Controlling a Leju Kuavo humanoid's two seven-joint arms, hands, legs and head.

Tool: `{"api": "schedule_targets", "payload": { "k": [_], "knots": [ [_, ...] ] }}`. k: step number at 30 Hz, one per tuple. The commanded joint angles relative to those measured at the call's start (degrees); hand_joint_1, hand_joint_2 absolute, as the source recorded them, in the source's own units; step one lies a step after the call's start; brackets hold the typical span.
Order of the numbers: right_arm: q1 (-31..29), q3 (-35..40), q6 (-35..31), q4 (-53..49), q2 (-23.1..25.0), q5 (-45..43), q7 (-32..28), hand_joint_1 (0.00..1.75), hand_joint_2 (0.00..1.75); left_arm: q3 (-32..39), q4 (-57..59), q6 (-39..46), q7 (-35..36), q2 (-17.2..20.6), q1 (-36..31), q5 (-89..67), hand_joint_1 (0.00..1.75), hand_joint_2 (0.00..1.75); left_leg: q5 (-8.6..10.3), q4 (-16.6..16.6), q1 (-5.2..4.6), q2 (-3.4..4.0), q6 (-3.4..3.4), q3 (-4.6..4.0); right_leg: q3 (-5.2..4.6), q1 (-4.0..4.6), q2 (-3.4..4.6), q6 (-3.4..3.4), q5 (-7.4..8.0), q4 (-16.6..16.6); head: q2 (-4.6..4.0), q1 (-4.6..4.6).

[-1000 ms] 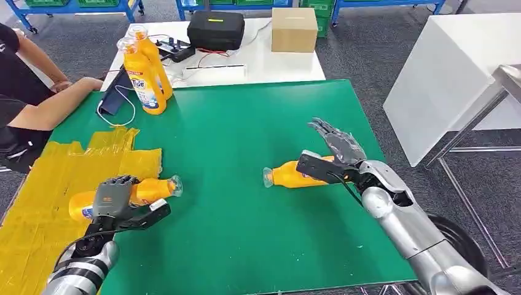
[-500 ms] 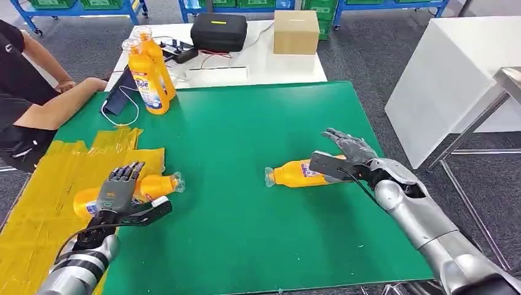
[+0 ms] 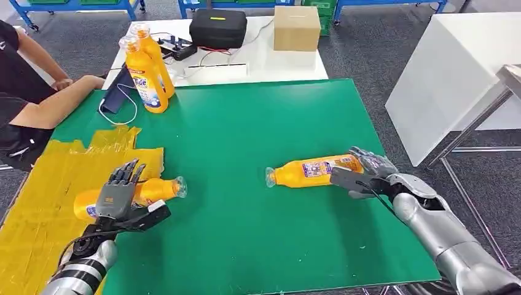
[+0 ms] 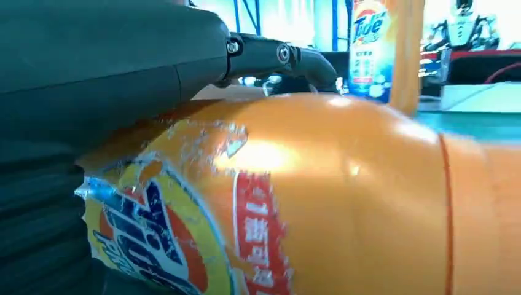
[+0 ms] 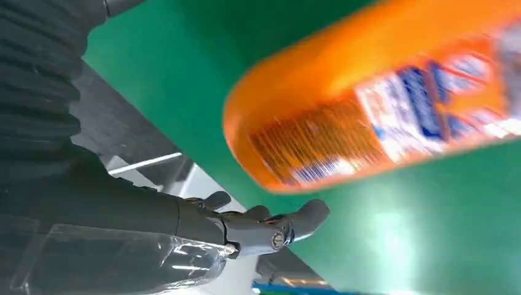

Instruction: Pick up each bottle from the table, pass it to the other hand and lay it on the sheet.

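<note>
Bottles stand at three stages, as we read it. One bottle [image 3: 138, 192] lies at the sheet's [image 3: 43, 203] near right edge, neck out over the green counter [image 3: 246, 135], so we judge it delivered; our left hand [image 3: 120, 200] rests over it with fingers spread, released rather than gripping. A second bottle [image 3: 313, 169] lies on its side on the counter's right, with our right hand [image 3: 362, 175] at its base. Whether that hand's fingers have closed is hard to tell; the right wrist view is blurred. Two upright bottles [image 3: 146, 69] wait at the far left, partly overlapping.
</note>
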Motion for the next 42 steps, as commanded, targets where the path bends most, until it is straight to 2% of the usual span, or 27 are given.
{"api": "schedule_targets", "payload": {
  "k": [1,6,9,12,16,21,33,34,42],
  "knots": [
    [-0.3,-0.5,-0.1,3.9,0.8,0.4,-0.2,0.0,1.75,-2.1,-2.6,-1.2,-0.5,-0.5,2.0,1.2,0.0,1.75,-0.02,0.0,0.07,0.15,-0.04,-0.23,-0.26,0.07,0.3,-0.01,0.1,0.0,0.02,-0.02],
    [-0.2,-0.7,-0.2,4.0,0.9,0.7,-0.1,0.0,1.75,-2.1,-2.9,-0.9,-0.9,-0.5,2.1,1.8,0.0,1.75,-0.01,0.0,0.02,0.14,-0.04,-0.26,-0.28,-0.01,0.23,-0.01,0.08,-0.1,0.0,-0.02],
    [0.4,-1.7,-1.0,6.5,2.4,2.6,-0.5,0.0,1.75,-2.6,-7.5,-2.0,-3.8,-1.0,3.6,6.0,0.0,1.75,-0.01,0.0,0.04,0.13,-0.03,-0.28,-0.3,0.01,0.24,-0.01,0.09,-0.1,0.0,-0.02],
    [-0.6,-2.3,-3.6,11.2,6.7,6.2,-2.1,0.0,1.75,-3.4,-13.9,-6.5,-6.3,-1.7,5.5,11.7,0.0,1.75,0.0,0.0,0.05,0.17,-0.03,-0.24,-0.27,0.02,0.26,-0.01,0.11,-0.1,0.0,0.0],
    [-2.8,-3.6,-13.8,15.7,14.4,14.9,-1.3,0.0,1.75,-5.7,-21.4,-9.6,-6.7,-2.7,8.7,12.9,0.0,1.75,-0.01,0.0,0.05,0.27,-0.04,-0.29,-0.34,0.03,0.38,-0.02,0.13,-0.1,0.0,-0.02],
    [-2.3,-4.0,-17.6,12.9,17.7,20.0,0.2,0.0,1.75,-7.1,-24.9,-10.4,-5.6,-2.8,10.9,11.3,0.0,1.75,-0.08,0.0,0.03,0.51,-0.06,-0.37,-0.57,0.0,0.68,0.01,0.1,0.0,0.0,-0.02],
    [-3.5,-3.8,-15.8,13.4,21.6,25.8,1.1,0.0,1.75,-6.8,-24.1,-12.1,-5.6,-3.5,10.2,10.5,0.0,1.75,-0.03,0.0,-0.02,0.48,-0.02,-0.63,-0.77,-0.01,0.49,0.05,0.07,0.1,0.0,0.0],
    [-3.9,-3.9,-15.4,14.2,21.9,26.0,1.0,0.0,1.75,-6.8,-24.1,-12.3,-5.6,-3.6,10.1,10.4,0.0,1.75,-0.09,0.1,0.06,0.56,-0.05,-0.63,-0.78,0.06,0.65,0.03,0.08,0.1,0.0,-0.02],
    [-6.3,-3.0,-12.0,23.1,21.5,26.6,1.1,0.0,1.75,-7.8,-24.0,-12.2,-6.0,-3.6,9.7,10.6,0.0,1.75,-0.02,0.0,-0.03,0.37,-0.01,-0.63,-0.75,-0.02,0.37,0.05,0.05,0.0,0.0,-0.02]
  ]
}}
